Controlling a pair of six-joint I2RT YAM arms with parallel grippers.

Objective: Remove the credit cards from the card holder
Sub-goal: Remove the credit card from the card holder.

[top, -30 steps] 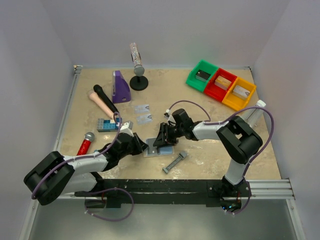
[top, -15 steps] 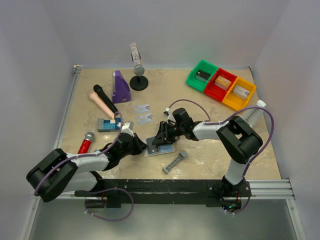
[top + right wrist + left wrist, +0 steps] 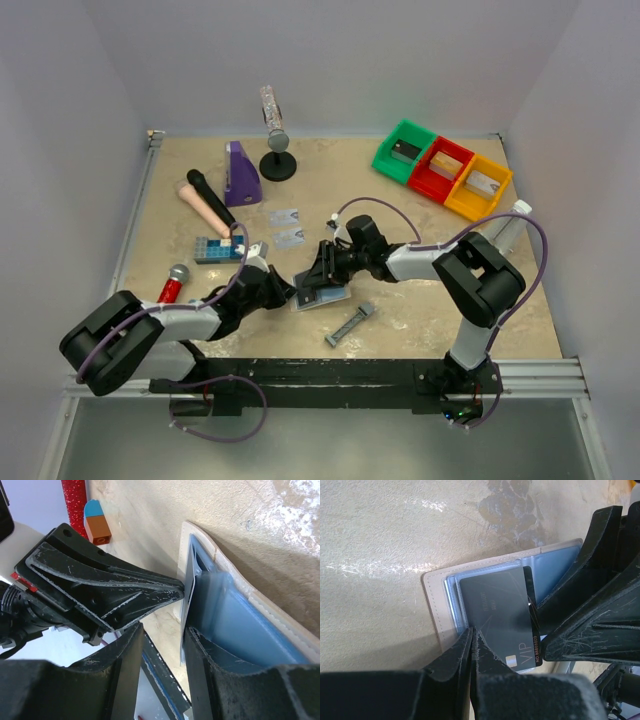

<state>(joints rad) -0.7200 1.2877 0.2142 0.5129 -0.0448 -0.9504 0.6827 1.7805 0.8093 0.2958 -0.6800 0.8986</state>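
- The left arm and right arm are built of pale grey links joined by bulky black joint housings.
- A purple cable loops loosely along each arm.
- The left gripper has black wedge-shaped fingers, scuffed with pale scratches.
- The right gripper has matching black fingers with raised triangular ribs.
- A black rail at the near edge carries the bases.
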